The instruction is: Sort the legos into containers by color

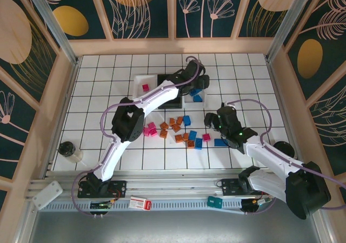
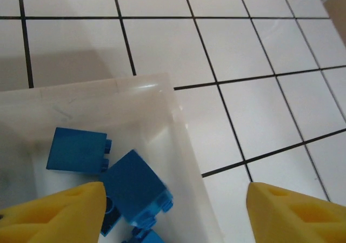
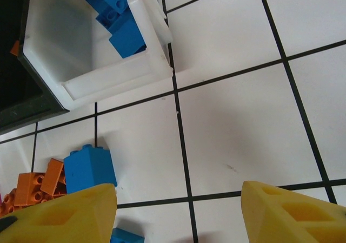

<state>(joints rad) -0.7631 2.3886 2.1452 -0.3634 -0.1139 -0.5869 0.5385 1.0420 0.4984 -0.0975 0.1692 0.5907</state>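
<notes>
Seen from above, the left gripper (image 1: 201, 83) is hanging over the right-hand white tray (image 1: 192, 103), where a few blue bricks (image 1: 197, 94) are lying. The black tray (image 1: 172, 102) is sitting in the middle, partly under the arm. The left-hand white tray (image 1: 139, 80) is holding one pink brick (image 1: 145, 86). Nearer the arms, a loose scatter (image 1: 174, 125) of pink, orange and blue bricks is lying on the tiled floor (image 1: 108, 70). The right gripper (image 1: 212, 120) is hovering just beside that scatter, on its right.

In the left wrist view, the yellow fingers (image 2: 59, 208) are standing wide apart with nothing between them. One is hanging over the blue bricks in the tray and the other over bare tile.

In the right wrist view, the fingers (image 3: 65, 213) are also spread wide and carrying nothing, low over the floor. A loose blue brick (image 3: 89, 167) is lying just beyond the finger on the left of that picture, touching a cluster of orange bricks (image 3: 32, 186). The blue-filled tray is showing at the top, with the black tray touching its side.

The sorting looks partway done, since most bricks are lying unsorted. The next move probably falls to the right arm. It would need to sidle over the loose blue brick, straddle it without catching the orange ones, and close. The left arm is occupying the space over the blue tray, so a clash there is the risk.
</notes>
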